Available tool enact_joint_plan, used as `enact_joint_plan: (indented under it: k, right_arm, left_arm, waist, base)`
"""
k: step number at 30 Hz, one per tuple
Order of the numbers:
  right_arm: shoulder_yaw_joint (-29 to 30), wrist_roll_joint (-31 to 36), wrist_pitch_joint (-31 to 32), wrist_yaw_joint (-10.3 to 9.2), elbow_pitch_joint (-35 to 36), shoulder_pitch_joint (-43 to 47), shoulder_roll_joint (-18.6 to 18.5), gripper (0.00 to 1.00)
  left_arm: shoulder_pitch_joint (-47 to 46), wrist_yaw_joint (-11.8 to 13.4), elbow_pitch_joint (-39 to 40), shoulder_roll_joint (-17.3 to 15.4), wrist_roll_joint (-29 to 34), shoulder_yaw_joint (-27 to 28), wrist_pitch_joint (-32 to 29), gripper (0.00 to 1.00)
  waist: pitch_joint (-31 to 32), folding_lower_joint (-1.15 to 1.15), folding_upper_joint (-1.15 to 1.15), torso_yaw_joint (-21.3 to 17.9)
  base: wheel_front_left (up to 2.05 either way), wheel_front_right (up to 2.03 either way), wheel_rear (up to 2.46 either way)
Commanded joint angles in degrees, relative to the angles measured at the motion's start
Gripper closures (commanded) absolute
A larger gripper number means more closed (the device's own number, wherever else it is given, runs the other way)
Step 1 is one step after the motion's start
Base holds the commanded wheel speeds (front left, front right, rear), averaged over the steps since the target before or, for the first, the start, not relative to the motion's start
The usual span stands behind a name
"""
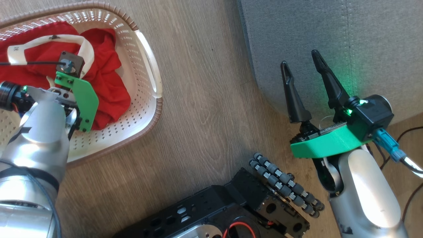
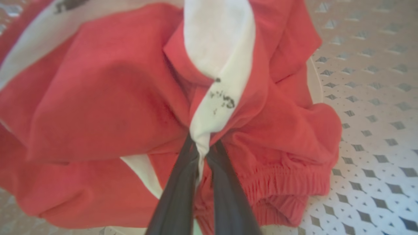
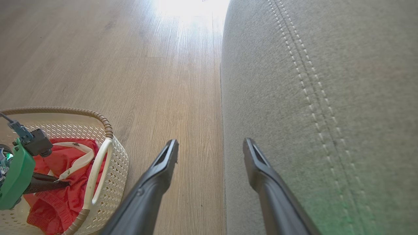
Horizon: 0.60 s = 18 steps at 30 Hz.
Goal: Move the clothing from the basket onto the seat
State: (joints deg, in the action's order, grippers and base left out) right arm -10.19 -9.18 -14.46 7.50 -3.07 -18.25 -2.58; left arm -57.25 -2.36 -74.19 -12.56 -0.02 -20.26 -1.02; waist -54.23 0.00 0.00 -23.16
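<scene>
Two left gripper fingers clamp white band of clothing in left wrist view; head view's green mount covers it, shows right gripper spread at seat edge.

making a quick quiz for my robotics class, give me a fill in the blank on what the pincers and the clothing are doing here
1. The left pincer is ____ on the red clothing.
2. The right pincer stands ____, holding nothing.
3. The basket sits on the floor, to the robot's ____ of the grey seat.
Missing words: shut; open; left.
</scene>
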Motion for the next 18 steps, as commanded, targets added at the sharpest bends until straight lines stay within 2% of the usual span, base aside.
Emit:
enact_joint_plan:
  k: [1, 11, 18]
  right_arm:
    - [-1.1, -0.61, -0.54, -0.01, 1.3, 2.27, -0.3, 0.0]
    - [-2.16, -0.77, -0.54, -0.01, 0.35, -0.79, -0.3, 0.0]
    - [-0.81, 2.05, -0.54, -0.01, -1.03, -1.01, -0.3, 0.0]
  left_arm:
    - [1.32, 0.04, 0.29, -1.69, -0.42, 0.82, 0.26, 1.0]
    - [3.03, -0.25, 0.25, -2.01, -2.69, 1.43, 4.08, 1.0]
    - [6.32, 0.2, 0.24, 0.79, -4.24, 1.51, 9.36, 1.0]
  waist:
    - [0.05, 0.0, 0.0, -0.03]
    - [2.53, 0.0, 0.0, -0.29]
    - [9.71, 0.0, 0.0, 3.05]
  base:
    - [0.0, 0.0, 0.0]
    - [0.0, 0.0, 0.0]
    - [0.0, 0.0, 0.0]
